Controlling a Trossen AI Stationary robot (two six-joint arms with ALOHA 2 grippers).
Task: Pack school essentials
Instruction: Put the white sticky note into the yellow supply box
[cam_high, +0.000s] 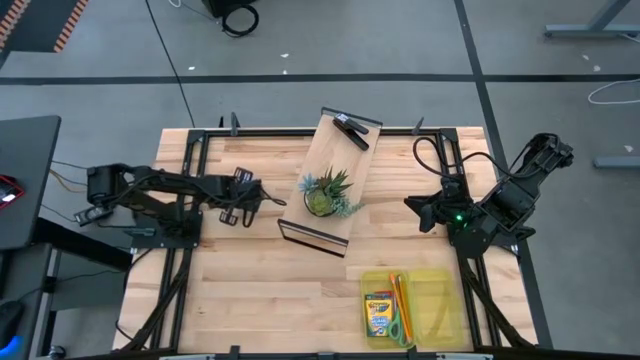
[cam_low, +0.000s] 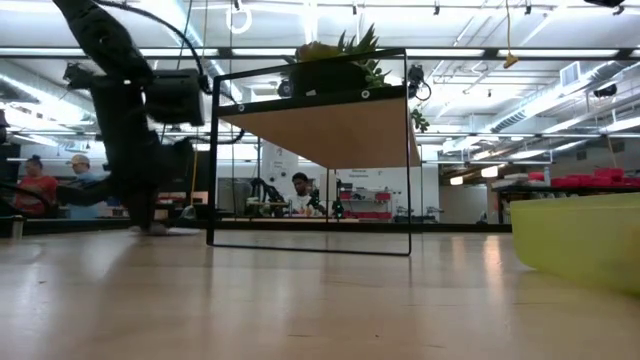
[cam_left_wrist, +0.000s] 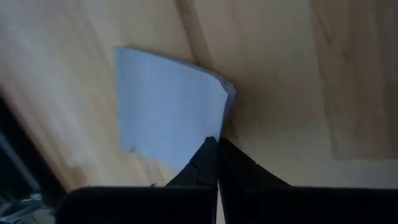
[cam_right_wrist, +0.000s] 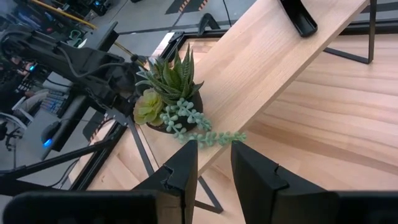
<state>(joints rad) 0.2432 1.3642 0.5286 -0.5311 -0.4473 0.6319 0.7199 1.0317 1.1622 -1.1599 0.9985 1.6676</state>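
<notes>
Pressed together, my left tool's fingers (cam_left_wrist: 214, 165) touch the near edge of the pale blue pad (cam_left_wrist: 168, 112) lying flat on the bench's left side. Its yellow bin (cam_high: 445, 282) sits far right, nearer my right tool (cam_right_wrist: 214, 165), which waits spread.

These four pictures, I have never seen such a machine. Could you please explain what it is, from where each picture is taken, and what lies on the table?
It is a robot with two dark arms at a wooden table. One picture looks straight down, one looks level across the tabletop, and two come from cameras on the wrists.

The left gripper has its fingers shut on a pale blue-white pad. The right gripper is open and holds nothing, near the table's right edge.

In the middle stands a small wooden shelf carrying a spiky potted plant and a black clip-like object. Near the front is a yellow tray holding a crayon box, orange pencils and green-handled scissors.
</notes>
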